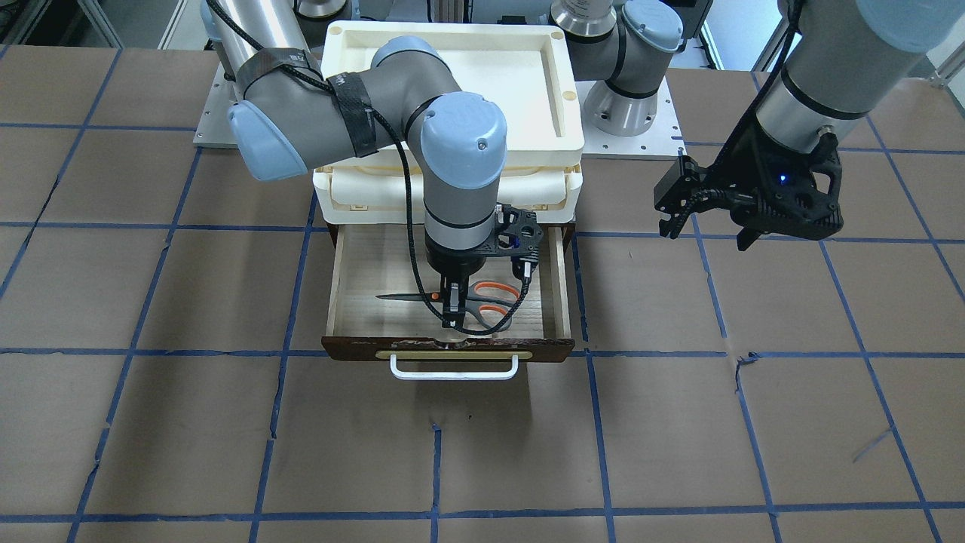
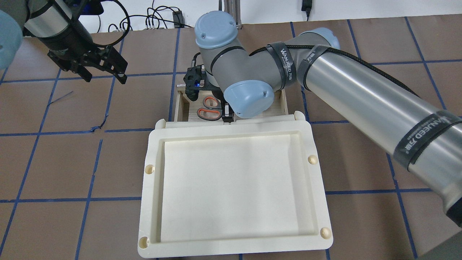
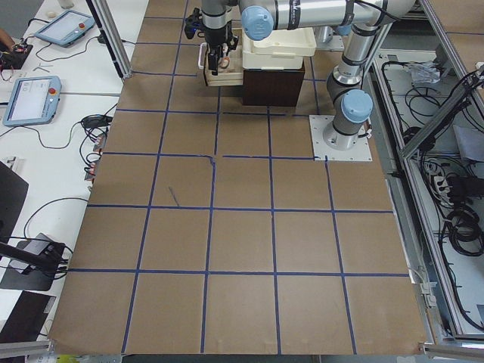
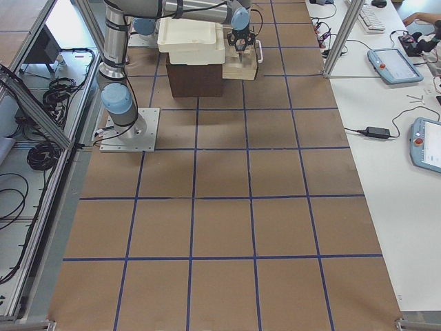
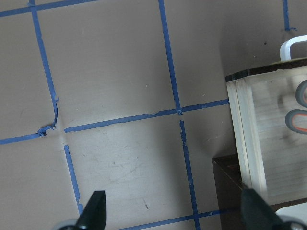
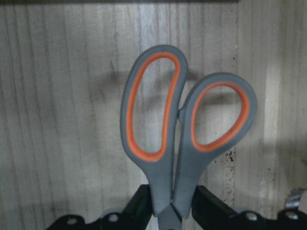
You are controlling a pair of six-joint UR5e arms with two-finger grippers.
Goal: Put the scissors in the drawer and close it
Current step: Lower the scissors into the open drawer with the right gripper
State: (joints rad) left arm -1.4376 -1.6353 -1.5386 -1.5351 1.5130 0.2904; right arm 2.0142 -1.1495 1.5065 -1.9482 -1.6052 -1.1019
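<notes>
The scissors [image 1: 490, 290], with orange-and-grey loop handles and slim blades pointing to the view's left, are inside the open wooden drawer [image 1: 369, 264]. My right gripper [image 1: 452, 311] reaches straight down into the drawer and is shut on the scissors' neck just below the handles [image 6: 163, 167]; its fingers [image 6: 141, 206] press in from both sides. I cannot tell if the scissors touch the drawer floor [image 6: 57, 120]. My left gripper [image 1: 705, 230] hovers open and empty above the table beside the drawer, whose corner [image 5: 268, 143] and a scissors handle [image 5: 300, 125] show in the left wrist view.
The drawer is pulled out of a dark cabinet topped by a cream plastic tray [image 2: 151, 180] and cream compartments [image 1: 362, 196]. Its dark front carries a white bar handle [image 1: 452, 371]. Brown table with blue tape grid [image 1: 226, 437] surrounds it.
</notes>
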